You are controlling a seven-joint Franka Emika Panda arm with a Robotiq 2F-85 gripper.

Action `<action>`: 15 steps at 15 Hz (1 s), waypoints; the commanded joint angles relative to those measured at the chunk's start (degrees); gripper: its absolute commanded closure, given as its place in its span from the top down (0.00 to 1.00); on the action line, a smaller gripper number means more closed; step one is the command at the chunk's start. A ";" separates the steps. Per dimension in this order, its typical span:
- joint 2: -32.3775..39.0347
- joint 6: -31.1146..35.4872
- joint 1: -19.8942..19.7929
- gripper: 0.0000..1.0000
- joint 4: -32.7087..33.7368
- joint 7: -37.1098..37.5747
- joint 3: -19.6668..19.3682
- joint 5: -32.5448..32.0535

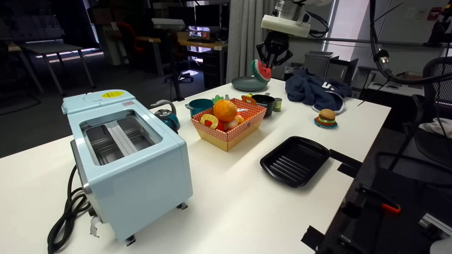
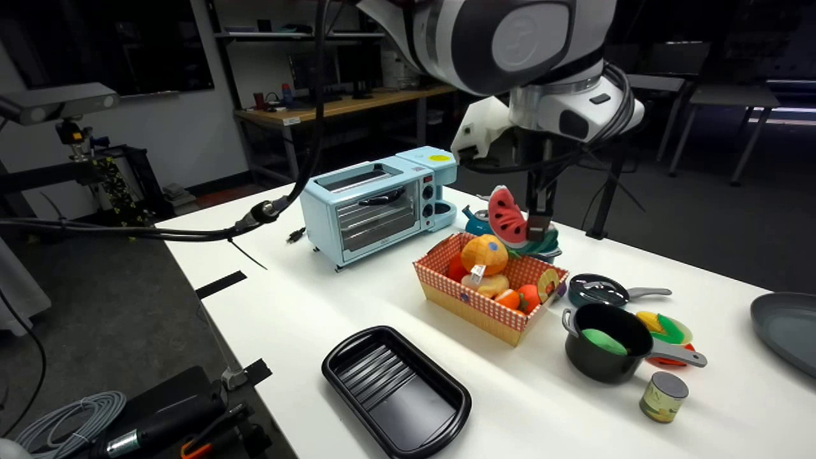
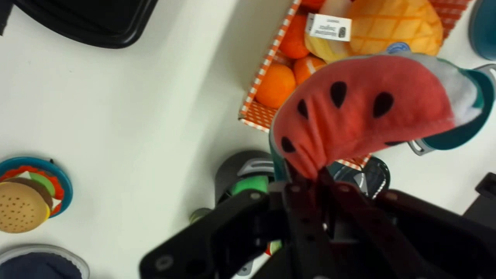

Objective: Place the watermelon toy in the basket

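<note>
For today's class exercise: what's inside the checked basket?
Visible in the basket: a large orange fruit, a yellow ring, and smaller red, orange and pale toys; anything beneath them is covered.

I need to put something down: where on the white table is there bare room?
Two bare patches: between the blue toaster and the black grill pan, and between the basket and the burger toy. It is crowded beside the basket, with the teal pot, black pot and can close by, and the gripper holds the watermelon toy above the table.
</note>
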 commanded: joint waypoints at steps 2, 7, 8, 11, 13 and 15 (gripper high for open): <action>6.07 0.43 -0.48 0.03 8.20 1.93 1.65 1.34; 12.54 -1.02 0.17 0.03 14.83 2.33 2.28 -0.31; 13.47 -1.51 0.21 0.03 15.47 2.11 2.42 -0.22; 15.68 -3.71 0.11 0.03 16.69 1.02 2.95 0.36; 16.74 -4.88 0.09 0.03 16.97 0.36 3.05 0.05; 17.52 -5.93 0.12 0.07 17.29 -0.06 2.96 -0.39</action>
